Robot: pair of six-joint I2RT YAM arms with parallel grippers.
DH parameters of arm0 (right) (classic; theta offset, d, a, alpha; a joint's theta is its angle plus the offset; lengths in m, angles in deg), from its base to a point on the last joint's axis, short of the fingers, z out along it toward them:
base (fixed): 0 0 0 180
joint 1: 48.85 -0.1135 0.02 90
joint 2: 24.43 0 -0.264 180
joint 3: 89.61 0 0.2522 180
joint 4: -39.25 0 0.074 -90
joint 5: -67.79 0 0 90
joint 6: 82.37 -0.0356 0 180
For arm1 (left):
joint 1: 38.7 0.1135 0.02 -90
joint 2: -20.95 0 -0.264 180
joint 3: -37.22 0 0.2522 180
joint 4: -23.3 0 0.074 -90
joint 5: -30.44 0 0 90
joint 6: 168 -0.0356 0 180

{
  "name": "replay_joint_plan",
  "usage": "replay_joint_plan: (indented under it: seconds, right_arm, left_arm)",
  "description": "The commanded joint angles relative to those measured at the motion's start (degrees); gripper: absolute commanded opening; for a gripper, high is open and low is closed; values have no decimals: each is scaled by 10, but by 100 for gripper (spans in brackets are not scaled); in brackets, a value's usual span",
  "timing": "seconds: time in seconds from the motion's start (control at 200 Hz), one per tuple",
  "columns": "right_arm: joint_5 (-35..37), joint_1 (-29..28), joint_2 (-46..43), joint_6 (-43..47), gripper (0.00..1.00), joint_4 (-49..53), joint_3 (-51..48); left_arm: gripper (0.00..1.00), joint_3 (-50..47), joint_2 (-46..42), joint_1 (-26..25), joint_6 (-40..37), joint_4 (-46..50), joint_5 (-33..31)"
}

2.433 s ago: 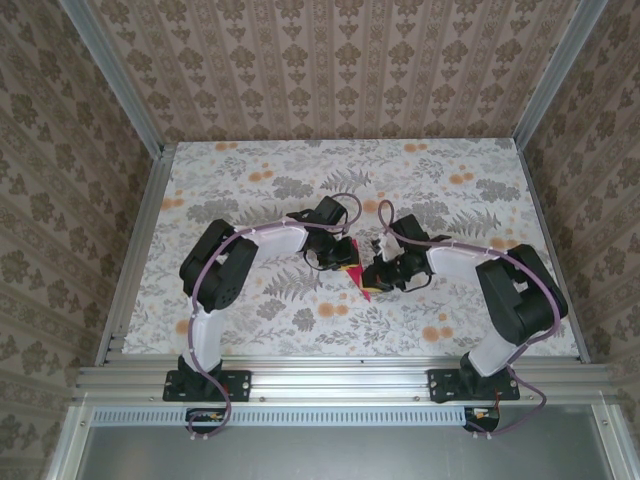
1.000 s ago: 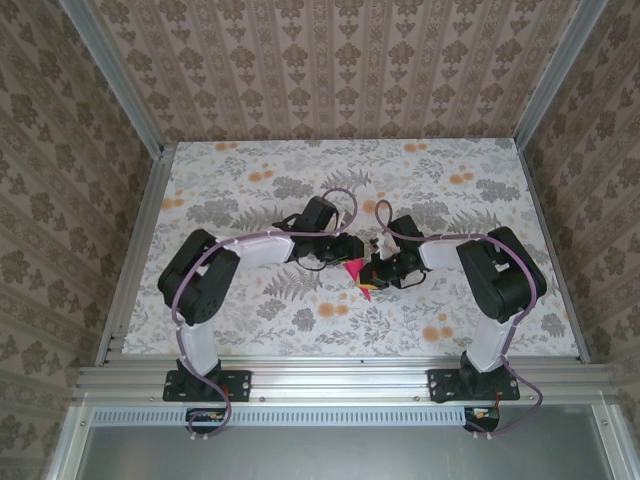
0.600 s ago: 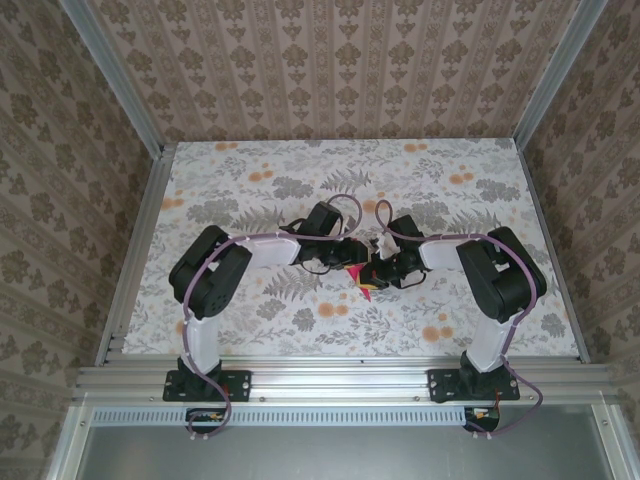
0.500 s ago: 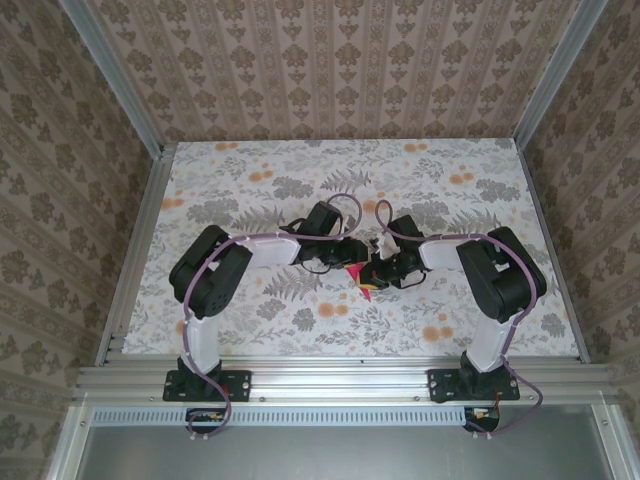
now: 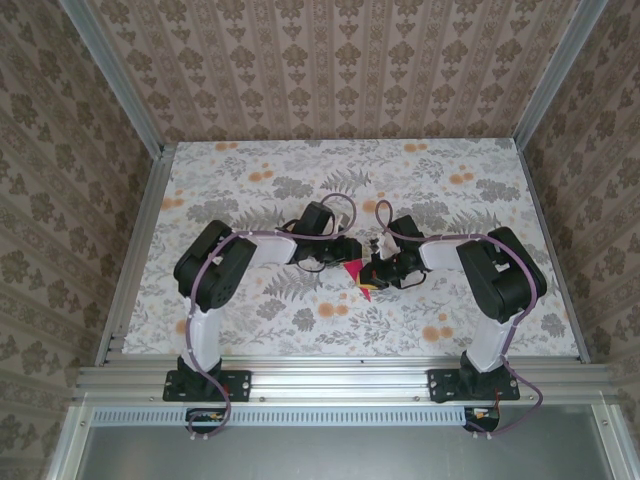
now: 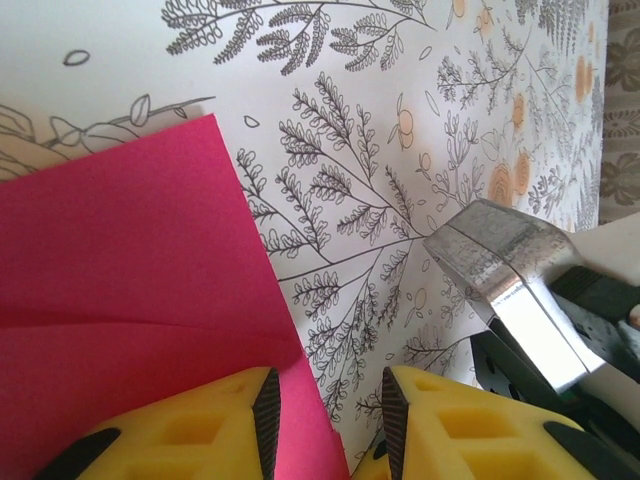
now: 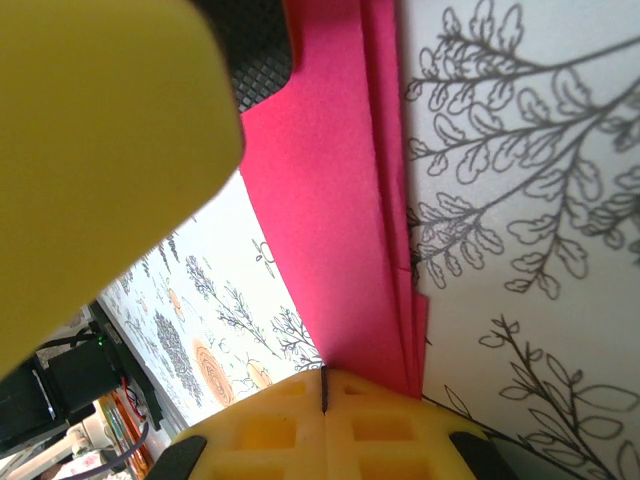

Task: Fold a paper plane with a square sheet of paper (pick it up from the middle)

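Mid-fold, I judge. One pink sheet (image 5: 358,276), already creased to a point, lies on the flowered table (image 5: 420,340) near its centre, between my two claws.

Right claw (image 7: 325,392): pads pressed together, pinching the stacked edges. Three layers countable there.

Left claw (image 6: 325,425): part spread, one pad over the sheet, its free edge running into the gap, nothing gripped.

Next call: left closes on that edge or flattens the crease while right anchors. Layers must stay aligned.

Count: one sheet, two claws.
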Motion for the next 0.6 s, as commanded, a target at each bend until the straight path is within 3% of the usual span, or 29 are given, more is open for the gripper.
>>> replay_joint_plan:
  seconds: [0.0,0.595]
  right_arm:
    - [91,-1,34,8,3,62,-33]
    - [89,0,30,15,2,65,-44]
  left_arm:
    - [36,-22,12,26,-22,0,-19]
    - [36,12,30,95,-56,29,17]
